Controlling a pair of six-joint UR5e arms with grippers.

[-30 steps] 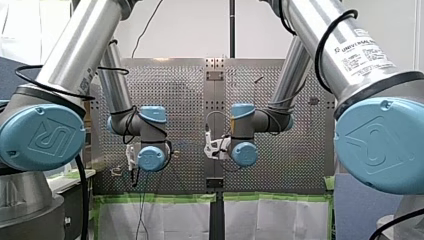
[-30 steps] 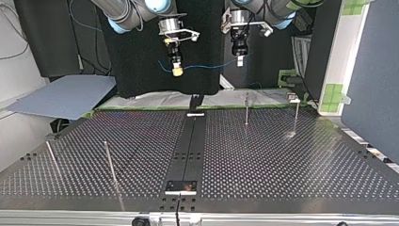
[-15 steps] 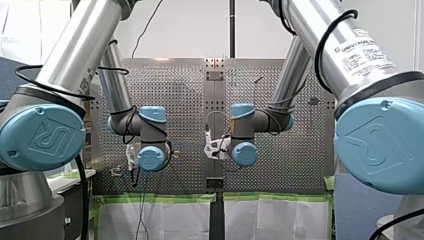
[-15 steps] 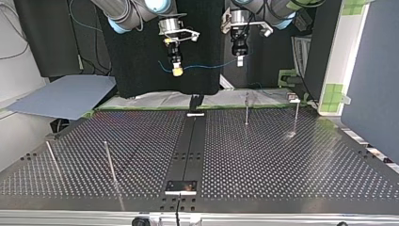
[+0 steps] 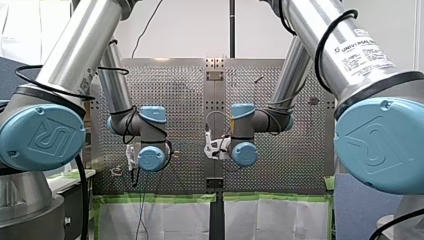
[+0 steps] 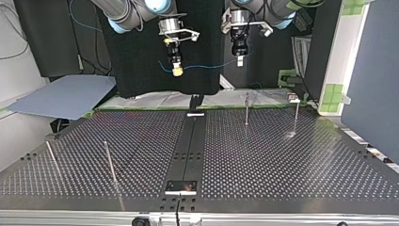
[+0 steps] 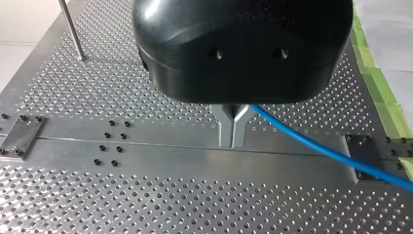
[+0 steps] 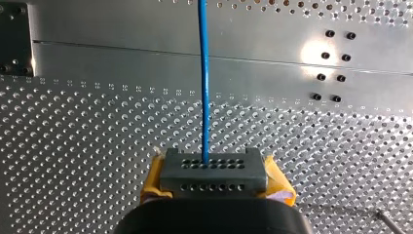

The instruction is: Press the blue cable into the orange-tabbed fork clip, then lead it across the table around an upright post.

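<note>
Above the perforated metal counter [image 6: 282, 160], my left gripper [image 6: 239, 60] and my right gripper [image 6: 177, 70] clamp closed jaws on one thin blue cable [image 6: 207, 66].

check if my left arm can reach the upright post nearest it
Probably yes. My left gripper, shut on the blue cable, hangs above the table with open space down to the post. My right gripper also holds the cable, which could limit it.

Blue cable [image 8: 204, 87], yellow pads [image 8: 276, 179], silver perforated table [image 8: 87, 136].
</note>
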